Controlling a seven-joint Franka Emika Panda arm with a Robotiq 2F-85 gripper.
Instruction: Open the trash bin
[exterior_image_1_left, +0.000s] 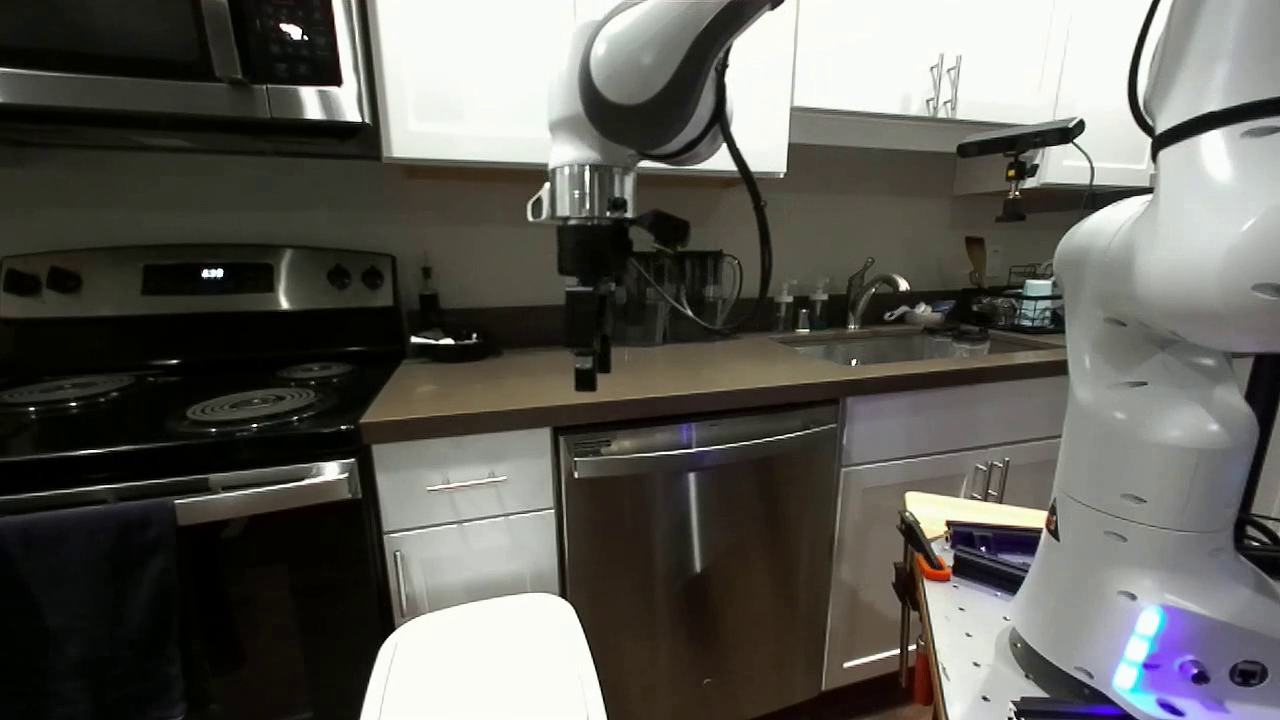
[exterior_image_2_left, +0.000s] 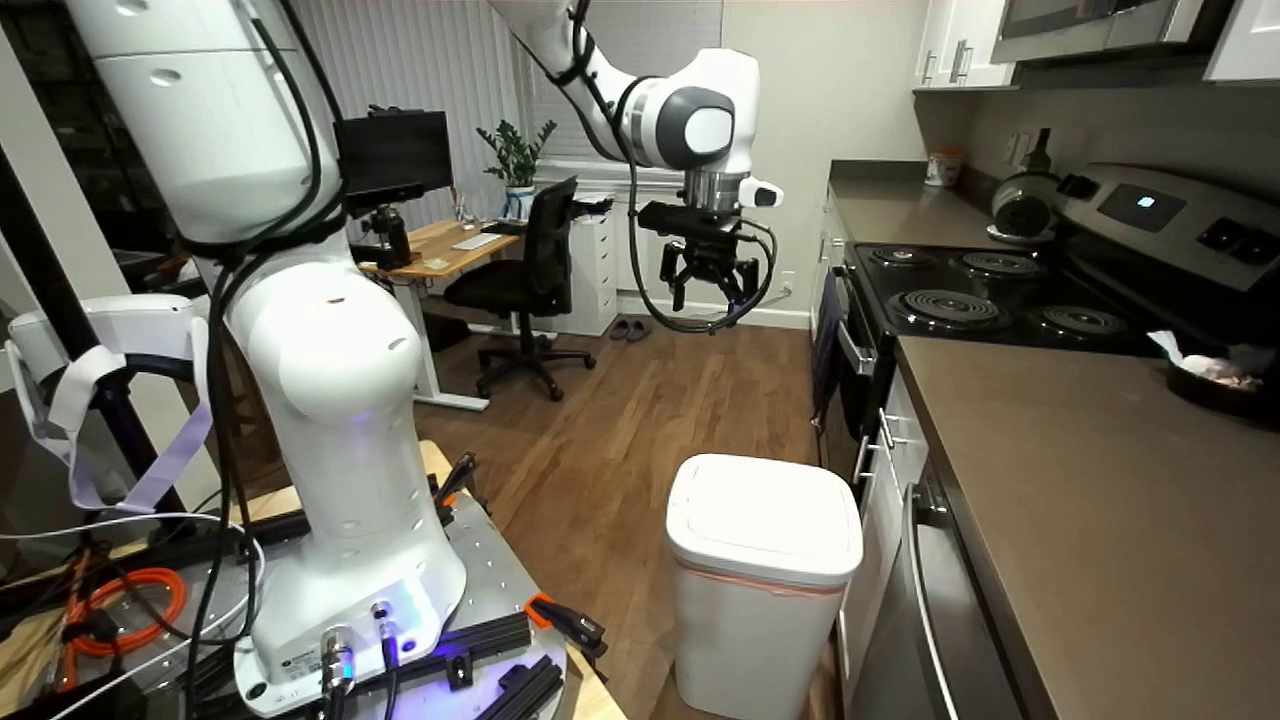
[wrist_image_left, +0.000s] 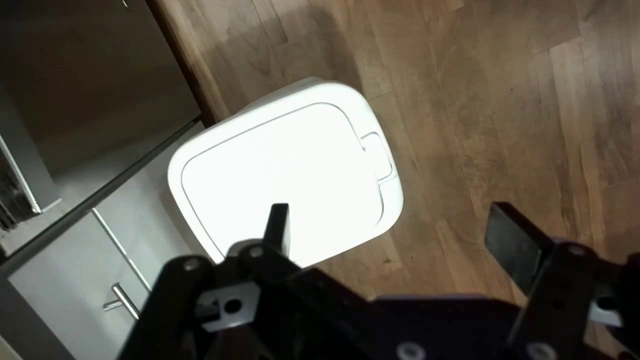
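White plastic trash bin (exterior_image_2_left: 762, 630), lid (wrist_image_left: 285, 175) closed, stands lower than the gripper (wrist_image_left: 393, 235), whose 2 empty fingers (wrist_image_left: 517, 245) are spread and should probably line up over the edge tab (wrist_image_left: 378, 156), then press gently, with wood-plank floor (exterior_image_2_left: 600, 470) underneath, white cabinets (exterior_image_1_left: 480, 565) alongside, a desk (exterior_image_2_left: 464, 256) beyond.

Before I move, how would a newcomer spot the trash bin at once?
Find the brown countertop, then the steel dishwasher beneath it. On the wooden floor close by stands the white trash bin. Unlike the white cabinets, it's freestanding, with a rounded-corner lid.
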